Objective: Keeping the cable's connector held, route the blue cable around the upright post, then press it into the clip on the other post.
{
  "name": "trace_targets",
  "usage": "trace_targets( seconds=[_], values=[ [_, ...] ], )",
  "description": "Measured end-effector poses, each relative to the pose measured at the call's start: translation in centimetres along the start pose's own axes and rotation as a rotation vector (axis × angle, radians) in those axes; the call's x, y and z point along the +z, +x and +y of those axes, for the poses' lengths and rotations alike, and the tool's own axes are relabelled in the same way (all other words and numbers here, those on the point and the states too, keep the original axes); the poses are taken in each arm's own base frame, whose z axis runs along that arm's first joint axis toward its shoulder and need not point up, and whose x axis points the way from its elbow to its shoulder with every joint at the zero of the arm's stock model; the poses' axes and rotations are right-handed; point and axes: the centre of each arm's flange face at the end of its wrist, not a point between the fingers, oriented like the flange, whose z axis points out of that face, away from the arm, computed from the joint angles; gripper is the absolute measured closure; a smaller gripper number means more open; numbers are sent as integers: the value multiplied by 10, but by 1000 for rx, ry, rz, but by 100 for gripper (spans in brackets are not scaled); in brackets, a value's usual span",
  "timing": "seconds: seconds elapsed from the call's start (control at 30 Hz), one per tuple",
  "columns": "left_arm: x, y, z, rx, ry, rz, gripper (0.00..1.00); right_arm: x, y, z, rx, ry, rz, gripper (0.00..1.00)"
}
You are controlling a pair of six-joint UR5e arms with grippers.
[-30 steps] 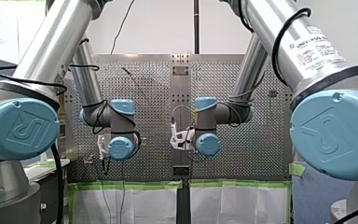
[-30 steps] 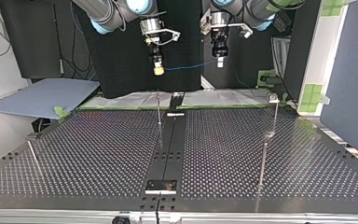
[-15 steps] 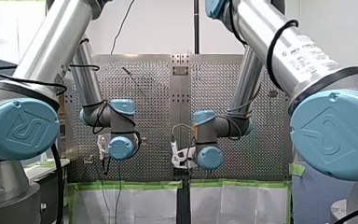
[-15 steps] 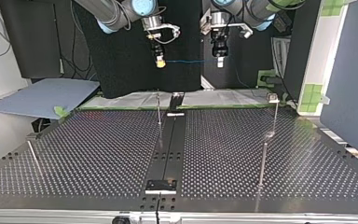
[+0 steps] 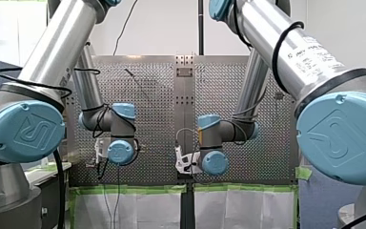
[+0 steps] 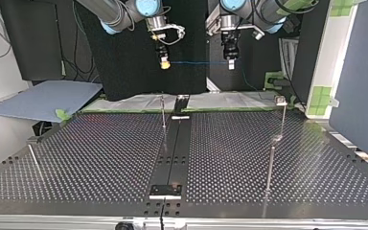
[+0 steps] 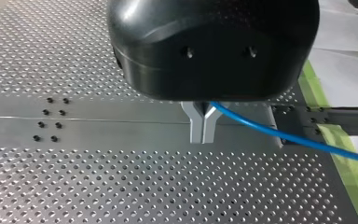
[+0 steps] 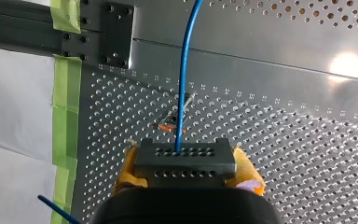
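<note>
Top view: taut blue cable [image 6: 199, 63]; left gripper [image 6: 231, 65] pinches it, right gripper [image 6: 163, 65] grips connector [image 8: 185, 161].

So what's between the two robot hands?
The blue cable, stretched from the connector in my right gripper to my left gripper; the top view shows it.

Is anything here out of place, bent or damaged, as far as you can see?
Nothing stands out. The blue cable runs straight, without kinks, from the connector in my right gripper to my left gripper, which is shut on it above the table.
</note>
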Motion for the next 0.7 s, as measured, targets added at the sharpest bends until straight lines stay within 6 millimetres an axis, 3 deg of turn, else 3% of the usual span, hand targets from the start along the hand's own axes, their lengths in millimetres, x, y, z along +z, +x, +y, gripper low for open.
trace_targets(
  seconds=[0.5, 0.7],
  values=[
    [0, 1, 1, 29, -1, 5, 100, 0, 0, 0, 0, 0, 0, 100],
    [4, -8, -1, 16, 14, 5, 100, 16, 26, 11, 13, -12, 27, 100]
  ],
)
